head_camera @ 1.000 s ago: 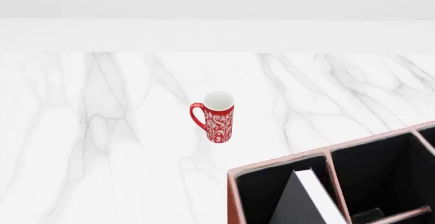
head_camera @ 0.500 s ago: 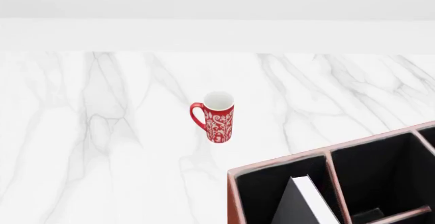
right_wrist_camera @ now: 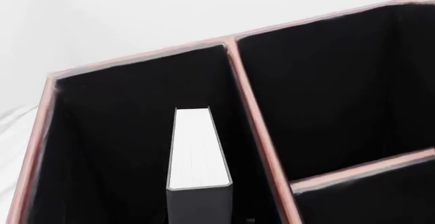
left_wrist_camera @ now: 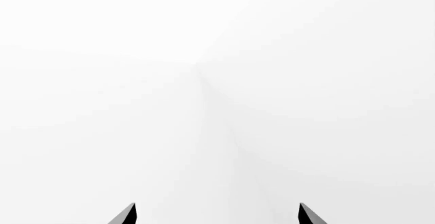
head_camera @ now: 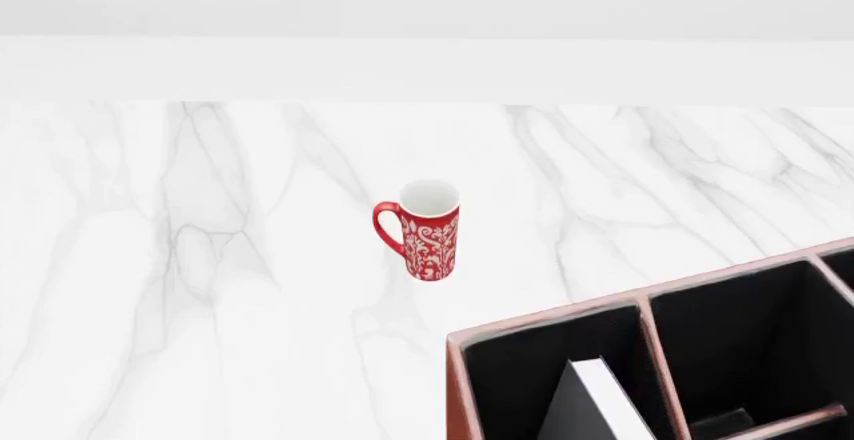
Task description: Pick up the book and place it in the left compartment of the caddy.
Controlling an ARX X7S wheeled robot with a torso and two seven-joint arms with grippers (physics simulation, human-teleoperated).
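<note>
The black book (head_camera: 598,400) with white page edges stands upright inside the left compartment (head_camera: 514,380) of the reddish-brown caddy (head_camera: 547,322), its top below the rim. In the right wrist view the book (right_wrist_camera: 197,152) rises from where my right jaws sit, inside the same compartment (right_wrist_camera: 109,147). The fingers themselves are lost against the black lining. My left gripper (left_wrist_camera: 217,215) is open and empty and faces only blank white. Neither arm shows in the head view.
A tall red patterned mug (head_camera: 427,232) stands on the white marble counter (head_camera: 200,260), to the left of and beyond the caddy. Two smaller caddy sections (right_wrist_camera: 326,81) lie on the other side of the divider (right_wrist_camera: 255,122). A white wall runs along the back.
The book has sunk steadily lower into the left compartment; less of it shows above the bottom edge of the head view. The mug and the caddy have not moved.
</note>
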